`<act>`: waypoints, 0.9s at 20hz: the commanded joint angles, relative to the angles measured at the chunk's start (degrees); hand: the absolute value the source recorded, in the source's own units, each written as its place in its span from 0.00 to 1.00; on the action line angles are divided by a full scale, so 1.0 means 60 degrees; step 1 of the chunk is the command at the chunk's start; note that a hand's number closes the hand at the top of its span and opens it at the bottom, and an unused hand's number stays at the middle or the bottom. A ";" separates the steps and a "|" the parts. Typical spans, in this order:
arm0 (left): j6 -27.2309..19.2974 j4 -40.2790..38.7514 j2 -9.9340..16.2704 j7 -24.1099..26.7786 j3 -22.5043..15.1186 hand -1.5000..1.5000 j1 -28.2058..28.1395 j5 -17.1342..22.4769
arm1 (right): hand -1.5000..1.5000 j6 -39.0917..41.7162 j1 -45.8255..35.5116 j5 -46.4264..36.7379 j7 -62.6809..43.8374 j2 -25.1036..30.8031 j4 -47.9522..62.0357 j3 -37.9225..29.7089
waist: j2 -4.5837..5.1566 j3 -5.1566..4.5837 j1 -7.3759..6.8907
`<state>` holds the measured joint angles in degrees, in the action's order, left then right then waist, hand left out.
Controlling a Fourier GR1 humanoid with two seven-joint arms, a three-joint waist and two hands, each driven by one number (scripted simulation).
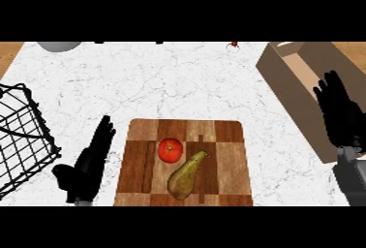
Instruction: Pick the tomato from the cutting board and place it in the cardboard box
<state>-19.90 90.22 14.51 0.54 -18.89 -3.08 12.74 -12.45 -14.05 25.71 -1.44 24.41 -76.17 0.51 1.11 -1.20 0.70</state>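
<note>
Haven't grabbed yet: tomato [169,149] sits mid-frame on the board [229,145], both hands [91,162] [342,114] relaxed open; I'd reach next.

Tomato [169,149] sits on the cutting board [229,160] beside a pear [184,178].

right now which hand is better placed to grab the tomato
Left. The left hand is open right beside the cutting board, close to the tomato. The right hand is over the cardboard box, farther away.
</note>
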 commanded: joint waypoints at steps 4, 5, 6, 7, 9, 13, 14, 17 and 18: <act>0.0865 0.0562 0.1369 -0.0875 0.1591 0.50 0.0345 0.0978 | 0.00 -0.2295 0.0108 -0.1938 -0.0830 -0.1283 -0.2566 0.2124 | -0.0303 0.0171 -0.0145; 0.0907 0.0617 0.1429 -0.1039 0.1620 0.50 0.0543 0.1012 | 0.00 -0.2884 -0.0332 -0.2494 -0.0878 -0.1737 -0.2617 0.2653 | -0.0294 0.0168 -0.0242; 0.0820 0.0575 0.1504 -0.0987 0.1911 0.50 0.0617 0.1091 | 0.00 -0.3238 -0.0147 -0.2936 -0.1058 -0.1983 -0.3093 0.3247 | -0.0341 0.0153 -0.0183; 0.0796 0.0324 0.1261 -0.0826 0.1563 0.50 0.0304 0.0989 | 0.00 -0.3534 0.0249 -0.4619 -0.0510 0.0431 -0.1507 0.2285 | -0.0382 -0.0023 0.0044; 0.1096 0.0393 0.1481 -0.1013 0.1875 0.50 0.0160 0.1405 | 0.00 -0.5617 0.0379 -0.4810 0.0610 -0.1663 -0.2790 0.2261 | -0.0415 0.0144 0.0102; 0.1721 0.0457 0.1856 -0.1428 0.2107 0.50 0.0322 0.1867 | 0.00 -0.6475 0.1033 -0.7076 0.1213 -0.2502 -0.3548 0.4768 | -0.0317 0.0166 -0.0047; 0.1660 0.0666 0.2015 -0.1627 0.2343 0.50 0.0409 0.1978 | 0.00 -0.6566 0.1346 -0.7594 0.1229 -0.2340 -0.3806 0.5142 | -0.0334 0.0169 -0.0010; 0.1708 0.0636 0.2121 -0.1804 0.2637 0.50 0.0514 0.2184 | 0.00 -0.6340 0.1380 -0.9470 -0.0885 -0.2099 -0.3857 0.6143 | -0.0324 0.0141 0.0005; 0.1765 0.0579 0.2096 -0.1748 0.2420 0.50 0.0559 0.2015 | 0.00 -0.5971 0.1273 -0.9776 -0.1503 -0.2306 -0.3242 0.6390 | -0.0303 0.0125 -0.0023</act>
<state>-10.26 92.88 25.90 -8.40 -5.01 -0.17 24.10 -48.94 -7.30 -22.26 -2.08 11.26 -97.04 31.98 -0.80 -0.36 0.77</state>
